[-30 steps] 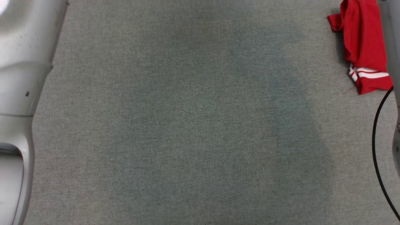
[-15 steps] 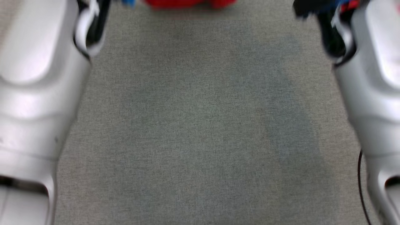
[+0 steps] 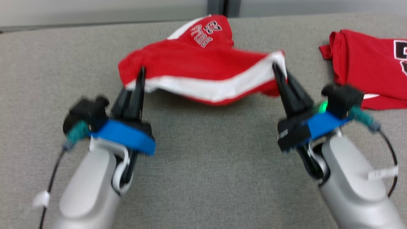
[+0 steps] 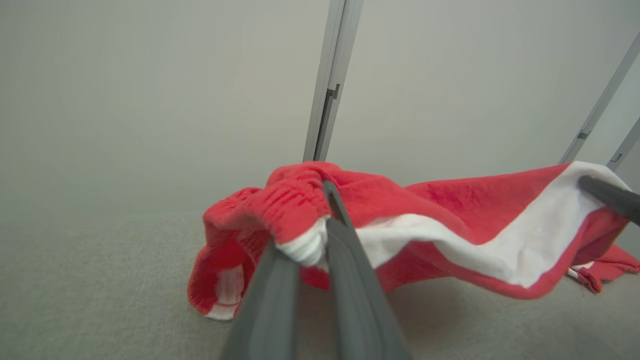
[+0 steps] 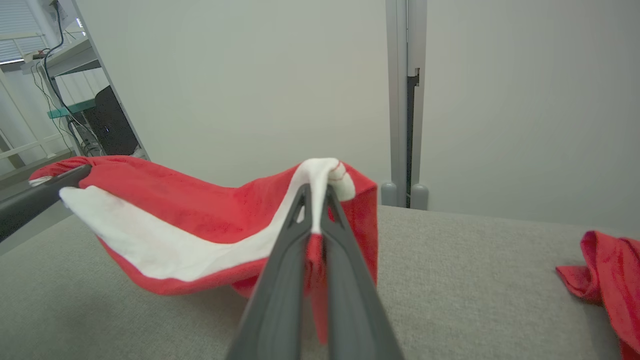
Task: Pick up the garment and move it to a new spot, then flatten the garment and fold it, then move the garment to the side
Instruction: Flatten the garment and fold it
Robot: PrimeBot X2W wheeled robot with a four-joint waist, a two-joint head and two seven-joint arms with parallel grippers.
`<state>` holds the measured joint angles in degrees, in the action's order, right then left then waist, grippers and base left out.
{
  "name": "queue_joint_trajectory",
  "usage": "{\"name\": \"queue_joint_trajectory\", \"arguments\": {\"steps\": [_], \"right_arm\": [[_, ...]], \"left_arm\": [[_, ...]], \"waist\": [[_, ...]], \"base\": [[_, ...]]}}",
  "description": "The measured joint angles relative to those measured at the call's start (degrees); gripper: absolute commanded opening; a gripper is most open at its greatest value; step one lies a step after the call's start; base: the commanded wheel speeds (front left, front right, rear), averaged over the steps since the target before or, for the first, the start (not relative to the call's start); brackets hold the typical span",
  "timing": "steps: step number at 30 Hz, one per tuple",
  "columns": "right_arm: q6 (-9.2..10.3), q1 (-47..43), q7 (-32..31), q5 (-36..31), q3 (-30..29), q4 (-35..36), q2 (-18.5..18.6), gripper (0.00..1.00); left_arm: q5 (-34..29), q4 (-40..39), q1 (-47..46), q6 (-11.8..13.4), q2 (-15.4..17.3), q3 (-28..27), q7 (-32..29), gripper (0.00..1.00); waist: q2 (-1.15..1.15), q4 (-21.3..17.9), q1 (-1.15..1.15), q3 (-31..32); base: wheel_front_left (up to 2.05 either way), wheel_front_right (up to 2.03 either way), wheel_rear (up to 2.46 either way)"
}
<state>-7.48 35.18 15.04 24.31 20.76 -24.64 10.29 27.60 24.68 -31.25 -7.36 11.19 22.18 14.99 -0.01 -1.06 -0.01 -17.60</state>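
Head view's tilted up off the bare table [image 3: 203, 178], so you now see left gripper [image 3: 141, 71] and right gripper [image 3: 276, 68] each clamped tight on the garment [image 3: 203, 60], stretched between them at the table's far side, probably ready to lay flat.

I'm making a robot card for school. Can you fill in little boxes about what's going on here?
Surface: table, grey cloth
Held thing: garment, red with a white band
Left jaws: shut on the band's left end
Right jaws: shut on the band's right end
Garment state: band edge lifted, sagging between the jaws
Nearby: shirt, red, lying at the right
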Motion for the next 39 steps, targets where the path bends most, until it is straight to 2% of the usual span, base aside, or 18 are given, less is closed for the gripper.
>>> {"name": "queue_joint_trajectory", "arguments": {"steps": [6,10,17,23,30,39], "right_arm": [[-0.01,-12.9,0.0,2.0,0.6,2.6,1.8,0.0],[0.0,-19.2,0.0,2.5,-0.5,3.8,2.3,0.0],[0.0,-33.5,0.0,2.9,-2.2,7.1,1.2,0.0],[0.0,-40.7,0.0,1.4,-3.4,10.3,0.4,0.0],[0.0,-40.7,0.0,0.1,-6.4,11.9,0.4,0.0],[0.0,-28.2,0.0,-1.5,-7.5,12.9,1.8,0.0]], "left_arm": [[-2.2,-2.3,13.6,0.0,-2.1,-2.2,0.0,0.0],[-3.1,-2.6,19.2,0.0,-3.2,-2.1,0.0,0.0],[-4.6,-3.2,29.4,0.0,-4.1,-1.1,0.0,0.0],[-5.0,-4.5,35.1,0.0,-4.7,-2.2,0.0,0.0],[-6.0,-6.0,35.6,0.0,-5.6,-2.0,0.0,0.0],[-6.0,-7.2,28.3,0.0,-6.2,-1.9,0.0,0.0]], "waist": [[-0.01,1.0,-0.01,5.4],[-0.01,1.6,-0.01,8.0],[-0.02,2.2,0.0,12.5],[-0.02,1.7,0.0,13.7],[0.0,2.0,0.01,13.0],[0.02,3.6,0.02,10.0]], "base": [[0.0,0.0,0.0],[0.0,0.0,0.0],[0.0,0.0,0.0],[0.0,0.0,0.0],[0.0,0.0,0.0],[0.0,0.0,0.0]]}}
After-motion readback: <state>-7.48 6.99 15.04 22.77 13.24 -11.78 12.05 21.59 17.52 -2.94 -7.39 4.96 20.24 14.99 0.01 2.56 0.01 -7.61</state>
